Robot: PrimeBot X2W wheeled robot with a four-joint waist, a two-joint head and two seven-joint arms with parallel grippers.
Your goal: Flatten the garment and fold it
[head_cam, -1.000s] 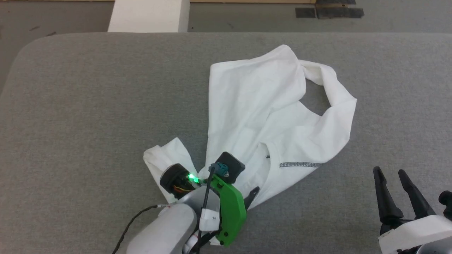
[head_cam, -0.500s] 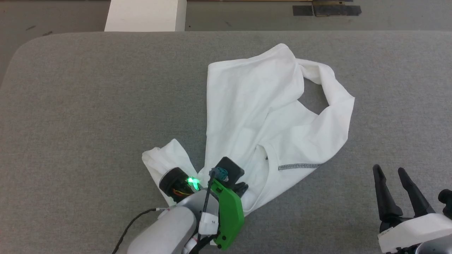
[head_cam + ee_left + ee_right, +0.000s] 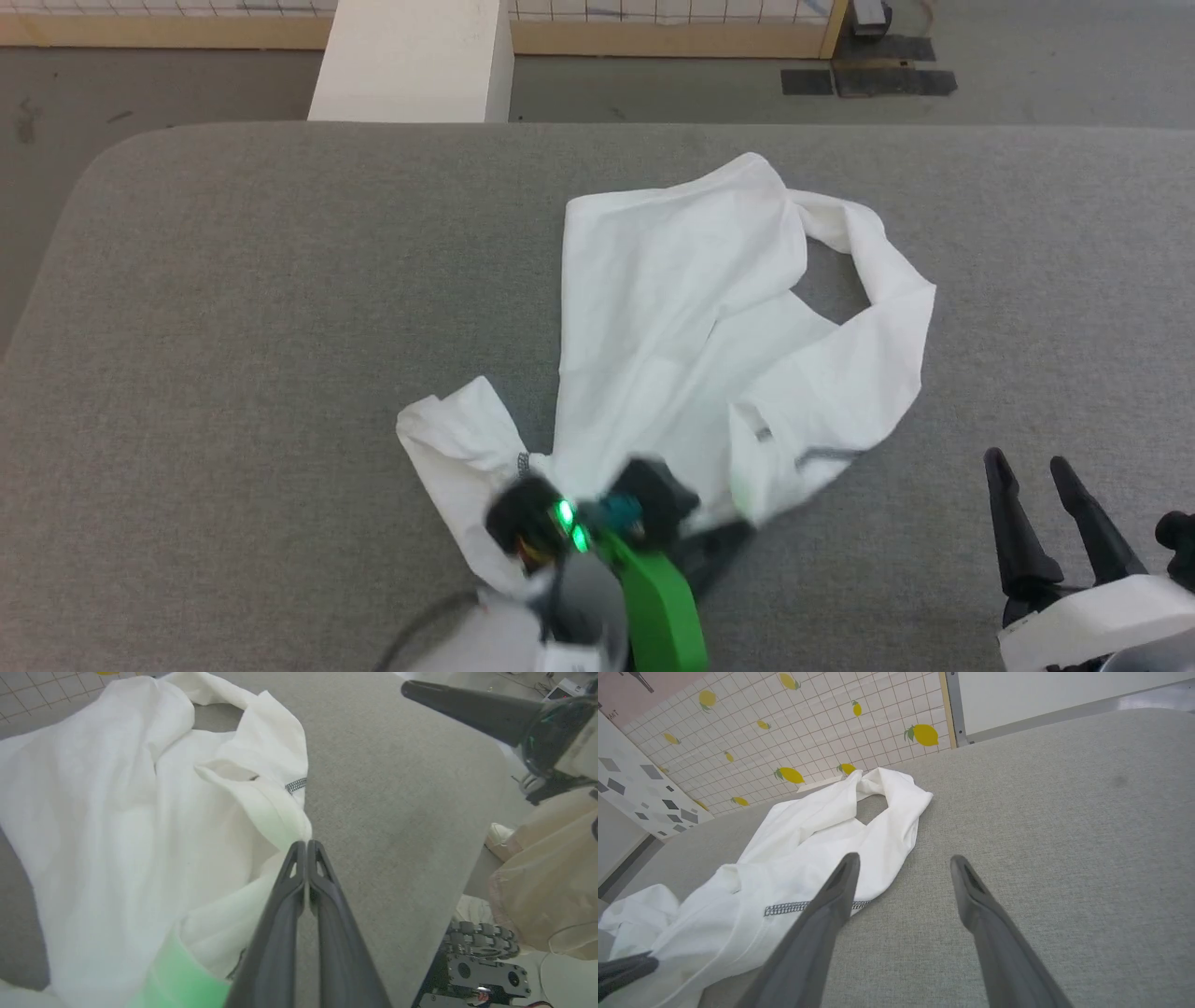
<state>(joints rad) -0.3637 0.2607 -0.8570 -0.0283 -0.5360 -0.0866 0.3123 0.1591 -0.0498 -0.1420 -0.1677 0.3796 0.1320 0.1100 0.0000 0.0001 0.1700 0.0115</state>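
Left claw point(image 3: 306, 845) pressed together, pinching the garment point(image 3: 672, 308) at its near edge. I note the garment lying crumpled on the grey surface point(image 3: 280, 327). Right claw point(image 3: 1027, 461) spread, right of the garment, clear of it.

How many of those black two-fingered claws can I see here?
2. The left gripper is pinched shut on the garment at its near edge. The right gripper stands open over bare grey table, apart from the garment. None seems hidden.
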